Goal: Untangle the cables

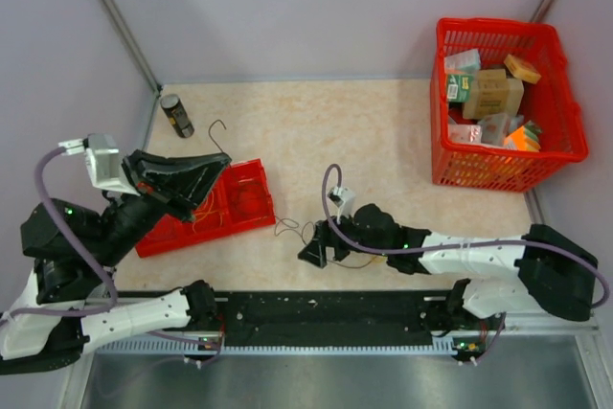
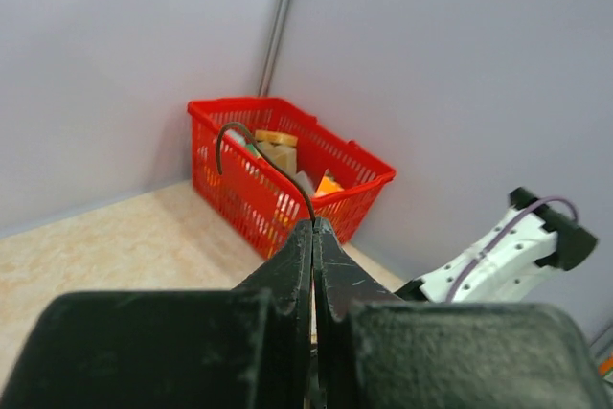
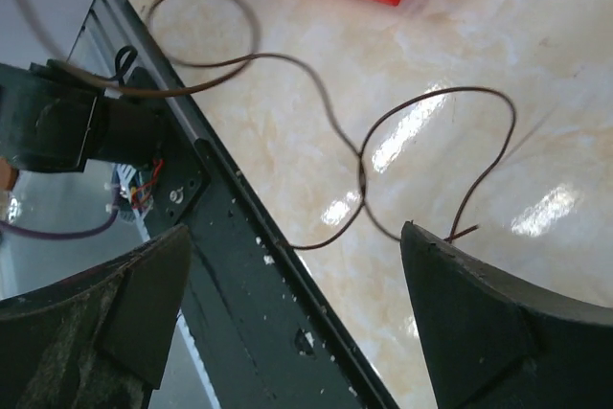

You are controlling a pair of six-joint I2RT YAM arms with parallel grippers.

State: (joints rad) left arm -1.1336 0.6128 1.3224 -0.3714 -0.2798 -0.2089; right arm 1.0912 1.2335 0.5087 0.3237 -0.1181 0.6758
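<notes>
A thin dark brown wire (image 3: 359,155) lies in loose crossed loops on the beige table; in the top view it (image 1: 287,228) is between the red tray and my right gripper. Thin yellow-orange wires (image 1: 204,216) lie across the red tray (image 1: 251,200). My left gripper (image 1: 215,168) is raised above the tray and is shut on a dark wire end (image 2: 233,133) that curls up in a hook past its tips (image 2: 313,226). My right gripper (image 3: 297,246) is open and empty, low over the brown loops at the table's near edge (image 1: 316,248).
A red basket (image 1: 554,83) full of small boxes stands at the back right and shows in the left wrist view (image 2: 239,193). A dark can (image 1: 176,115) stands at the back left. The black base rail (image 3: 239,265) runs along the near edge.
</notes>
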